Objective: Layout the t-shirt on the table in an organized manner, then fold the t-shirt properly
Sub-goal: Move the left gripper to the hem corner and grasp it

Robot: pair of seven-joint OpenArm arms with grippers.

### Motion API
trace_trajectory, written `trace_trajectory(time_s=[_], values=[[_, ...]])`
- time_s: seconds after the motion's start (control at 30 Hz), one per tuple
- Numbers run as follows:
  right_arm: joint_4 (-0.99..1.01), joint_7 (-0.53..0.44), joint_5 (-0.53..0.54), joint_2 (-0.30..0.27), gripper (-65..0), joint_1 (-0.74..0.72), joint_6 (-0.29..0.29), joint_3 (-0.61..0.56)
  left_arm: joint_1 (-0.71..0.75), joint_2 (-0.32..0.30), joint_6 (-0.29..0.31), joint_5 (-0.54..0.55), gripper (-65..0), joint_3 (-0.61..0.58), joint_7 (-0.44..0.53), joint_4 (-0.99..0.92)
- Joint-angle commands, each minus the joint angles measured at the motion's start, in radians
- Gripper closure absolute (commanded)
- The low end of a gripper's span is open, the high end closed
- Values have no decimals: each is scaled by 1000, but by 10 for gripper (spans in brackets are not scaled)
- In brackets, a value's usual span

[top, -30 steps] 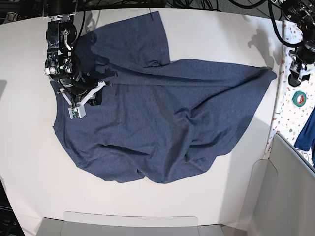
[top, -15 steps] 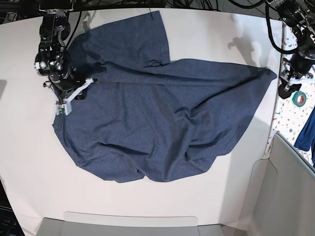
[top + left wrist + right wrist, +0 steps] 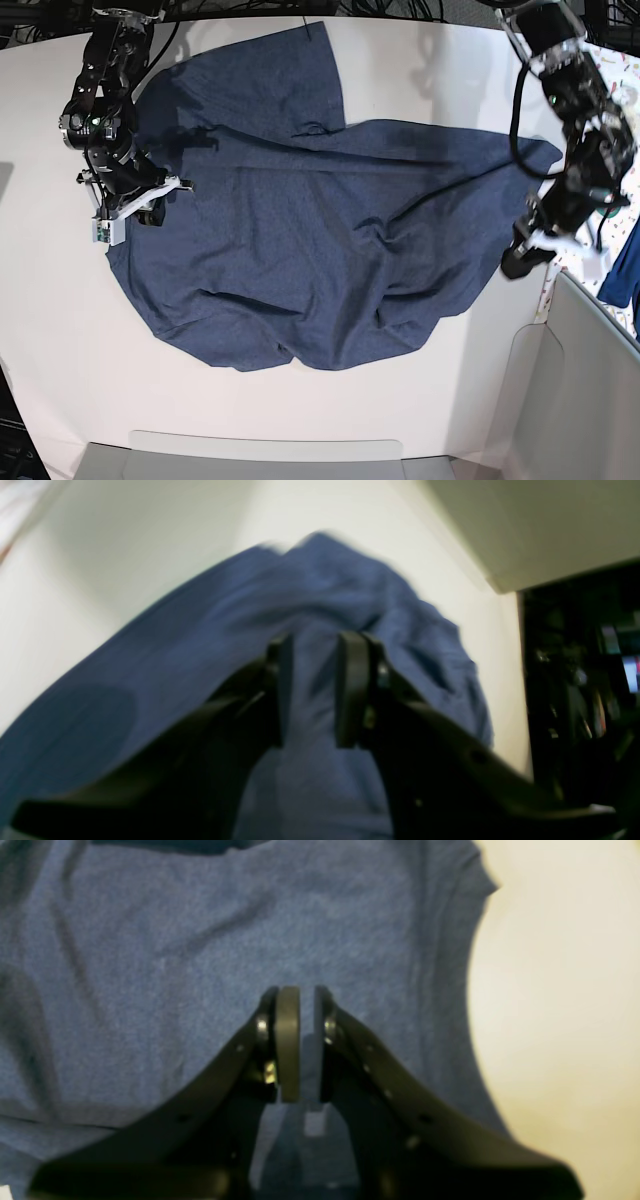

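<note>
Dark navy heathered t-shirt (image 3: pixel 320 250) spread crumpled on white matte table (image 3: pixel 60 320); lettering hidden. Right fingers (image 3: pixel 288 1040) nearly pressed together above fabric, nothing pinched. Left fingers (image 3: pixel 352 690) parted; view blurred, grip indeterminable.

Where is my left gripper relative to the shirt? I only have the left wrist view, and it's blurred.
Observer: In the base view, the left gripper sits just past the right-hand edge of the t-shirt, over the white table.
Operator: And the other arm?
Observer: The right gripper is at the shirt's opposite, left-hand side. Its wrist view shows the jaws almost together, with only a thin gap, and I can't tell if cloth is pinched.
Operator: Is the shirt lying flat yet?
Observer: No. It's spread out, but deep wrinkles bunch up in its lower middle.
</note>
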State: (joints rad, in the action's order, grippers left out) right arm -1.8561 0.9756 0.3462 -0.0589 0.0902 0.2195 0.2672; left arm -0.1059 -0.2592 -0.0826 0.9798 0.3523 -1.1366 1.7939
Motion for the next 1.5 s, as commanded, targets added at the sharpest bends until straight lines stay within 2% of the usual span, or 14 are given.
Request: trace_trajectory(time_s=[0.0, 0.17, 0.27, 0.43, 0.57, 0.7, 0.77, 0.93, 1.3, 1.47], values=[[-17, -19, 9, 0, -58, -10, 4, 2, -59, -10, 1, 20, -105, -29, 5, -16], [-15, -17, 9, 0, -58, 0, 4, 1, -257, -10, -1, 20, -106, -164, 22, -297], [-15, -17, 9, -2, -58, 16, 4, 1, -378, -7, -1, 20, -106, -235, 80, -529], [-12, -17, 9, -2, -58, 38, 4, 1, -539, -7, -1, 20, -105, -427, 278, -848], [-12, -17, 9, -2, -54, 61, 4, 1, -621, -5, -1, 20, -105, -592, 452, -1026], [-10, -19, 9, -2, -54, 82, 4, 1, -664, -1, -1, 20, -105, -709, 559, -1110], [-10, -17, 9, -2, -54, 95, 4, 1, -677, 21, -1, 20, -105, -750, 593, -1143], [-10, -16, 7, -2, -54, 118, 4, 1, -684, 53, -1, 20, -105, -789, 663, -1195], [125, -22, 7, -8, -53, 167, 5, 1, -684, 53, -9, 18, -105, -856, 685, -1196], [117, -22, 7, -46, -53, 205, 5, 1, -684, 34, -10, 18, -105, -855, 685, -1201]])
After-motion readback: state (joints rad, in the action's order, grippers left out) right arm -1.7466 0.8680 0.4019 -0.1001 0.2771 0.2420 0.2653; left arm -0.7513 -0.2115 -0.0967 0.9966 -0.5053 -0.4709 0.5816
